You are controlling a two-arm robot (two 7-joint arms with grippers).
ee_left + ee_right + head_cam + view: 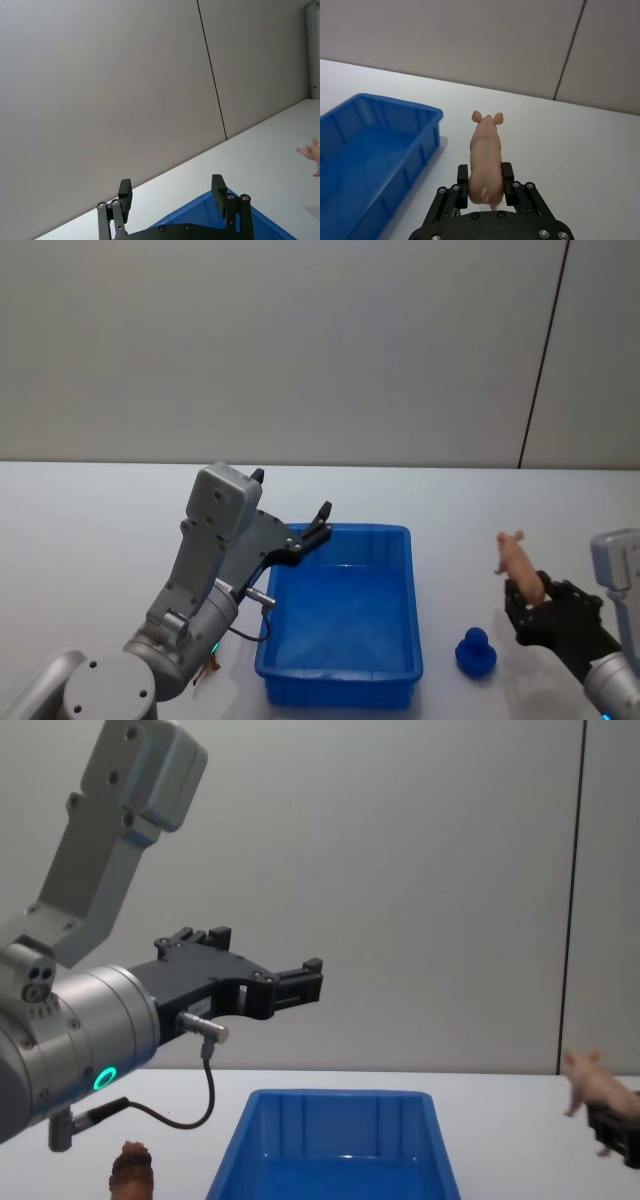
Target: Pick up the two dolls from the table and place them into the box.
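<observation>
The right gripper (485,184) pinches the pink doll (485,147) by its rump, aloft right of the box (413,610) — a brisk swing could drop it on the table (100,540), or bump the left gripper (171,187), spread open over the box's left wall.

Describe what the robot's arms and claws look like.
The left arm and right arm are smooth silver-grey, with rounded joints and boxy housings. The left one carries a glowing green ring light and a thin black cable looping from a small metal plug. The left claw and right claw are matte black, each with two flat fingers on screwed linkage bars.
</observation>
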